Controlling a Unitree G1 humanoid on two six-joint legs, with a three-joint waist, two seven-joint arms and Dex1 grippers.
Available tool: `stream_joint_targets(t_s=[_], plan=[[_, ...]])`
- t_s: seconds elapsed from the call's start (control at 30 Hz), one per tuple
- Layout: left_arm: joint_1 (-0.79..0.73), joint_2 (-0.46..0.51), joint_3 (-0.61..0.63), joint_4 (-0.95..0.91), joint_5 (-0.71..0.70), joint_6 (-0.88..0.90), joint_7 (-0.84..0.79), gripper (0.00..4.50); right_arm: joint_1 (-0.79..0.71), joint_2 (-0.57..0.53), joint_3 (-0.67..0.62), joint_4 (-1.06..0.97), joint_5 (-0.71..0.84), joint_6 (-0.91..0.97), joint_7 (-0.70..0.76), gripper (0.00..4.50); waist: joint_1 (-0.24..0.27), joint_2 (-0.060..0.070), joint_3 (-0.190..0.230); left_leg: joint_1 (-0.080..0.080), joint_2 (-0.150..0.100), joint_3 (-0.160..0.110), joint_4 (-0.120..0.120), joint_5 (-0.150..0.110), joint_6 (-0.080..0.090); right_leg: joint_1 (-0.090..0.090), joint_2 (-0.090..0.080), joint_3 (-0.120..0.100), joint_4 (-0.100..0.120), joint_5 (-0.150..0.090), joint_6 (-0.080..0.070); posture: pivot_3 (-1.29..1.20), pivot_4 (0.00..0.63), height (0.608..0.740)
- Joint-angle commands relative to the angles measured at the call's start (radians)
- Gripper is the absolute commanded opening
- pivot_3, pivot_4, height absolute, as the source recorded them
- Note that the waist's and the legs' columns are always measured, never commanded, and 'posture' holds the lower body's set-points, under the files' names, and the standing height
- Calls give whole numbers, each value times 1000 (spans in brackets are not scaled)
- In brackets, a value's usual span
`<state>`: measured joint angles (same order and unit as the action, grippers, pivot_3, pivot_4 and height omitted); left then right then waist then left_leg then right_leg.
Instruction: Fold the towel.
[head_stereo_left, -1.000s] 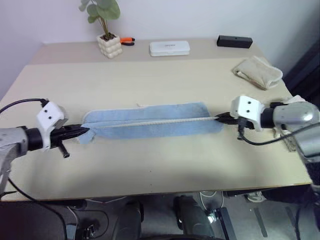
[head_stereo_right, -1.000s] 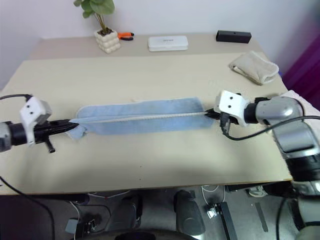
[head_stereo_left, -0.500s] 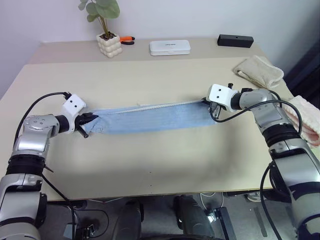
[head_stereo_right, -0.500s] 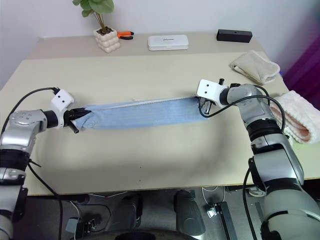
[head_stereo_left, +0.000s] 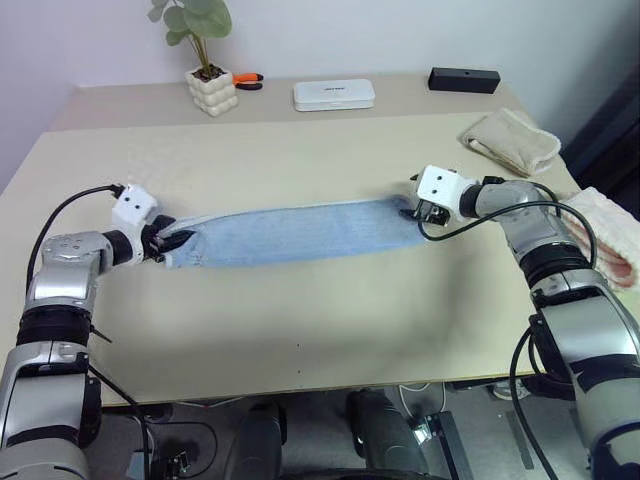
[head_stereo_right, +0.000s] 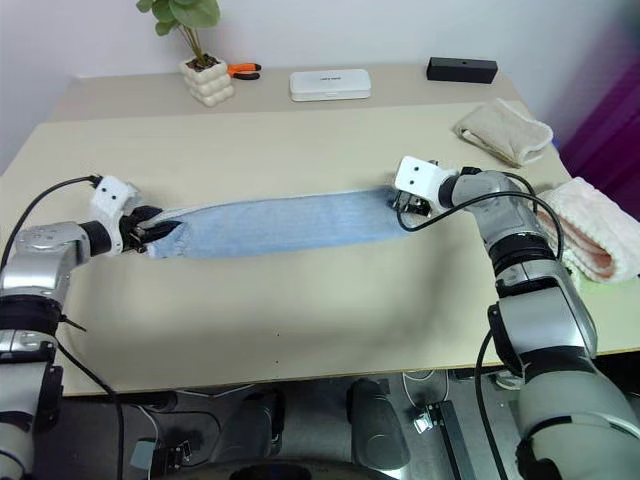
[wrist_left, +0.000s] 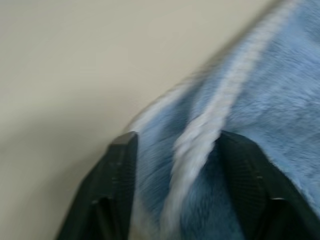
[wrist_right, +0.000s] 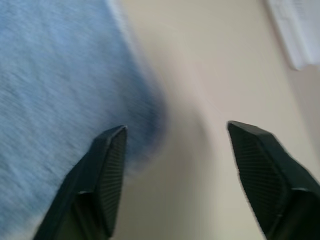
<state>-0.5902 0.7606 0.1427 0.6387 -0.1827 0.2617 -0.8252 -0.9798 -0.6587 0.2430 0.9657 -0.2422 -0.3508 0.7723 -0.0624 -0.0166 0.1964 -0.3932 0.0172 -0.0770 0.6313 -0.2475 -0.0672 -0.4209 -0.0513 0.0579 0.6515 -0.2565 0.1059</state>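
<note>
Light blue terry is laid out in a long narrow strip across the middle of the desk (head_stereo_left: 300, 330): the towel (head_stereo_left: 300, 230), folded lengthwise. At its left end, the left tool (head_stereo_left: 168, 243) is seen with fingers apart, hem between them. At the right end, the right tool (head_stereo_left: 412, 212) is spread wide, nothing gripped. A risk is judged: loose cloth could be snagged and the fold dragged askew.

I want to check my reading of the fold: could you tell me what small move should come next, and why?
Probably draw both claws back. The towel lies as a long strip on the table, and the left claw and right claw stand open at its ends.
</note>
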Motion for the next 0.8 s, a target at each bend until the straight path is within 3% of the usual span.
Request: stream_joint_targets(t_s=[0.03,0.17,0.27,0.4,0.47,0.63,0.8], plan=[[-15,-10,102,-15,-46,30,113,2372,55,-28,-61,-130,42,33,-13,3227,-1,0,0,0,0,0,0,0,0,0,0,0,0,0,0,0,150,737],[-22,-47,198,-33,-104,43,215,2372,168,-48,-136,-340,106,157,-10,3227,-2,0,0,0,0,0,1,0,0,0,0,0,1,0,0,0,150,737],[24,-65,246,-139,-180,102,192,2372,300,-52,-220,-591,217,377,27,3227,-2,0,0,0,0,-1,0,0,0,0,0,0,1,0,0,0,150,737],[170,-48,245,-336,-253,206,98,2412,522,-20,-366,-999,467,826,28,4446,-1,0,-1,0,0,-1,0,0,0,0,0,0,1,0,0,0,150,737],[224,-35,258,-382,-262,235,98,2412,628,-4,-410,-1173,569,1012,2,4446,-1,0,-1,0,0,-1,-1,0,0,1,0,0,1,0,0,0,150,737],[270,-47,302,-515,-315,250,118,2412,747,139,-515,-1392,749,1377,-179,4446,8,-1,-1,2,0,-3,2,0,0,2,1,0,3,1,-1,0,150,737],[364,-64,154,-827,-336,250,31,2412,712,319,-626,-1436,823,1623,-382,4446,25,-1,-2,1,0,-2,1,0,0,3,0,0,1,0,-1,0,150,737]])
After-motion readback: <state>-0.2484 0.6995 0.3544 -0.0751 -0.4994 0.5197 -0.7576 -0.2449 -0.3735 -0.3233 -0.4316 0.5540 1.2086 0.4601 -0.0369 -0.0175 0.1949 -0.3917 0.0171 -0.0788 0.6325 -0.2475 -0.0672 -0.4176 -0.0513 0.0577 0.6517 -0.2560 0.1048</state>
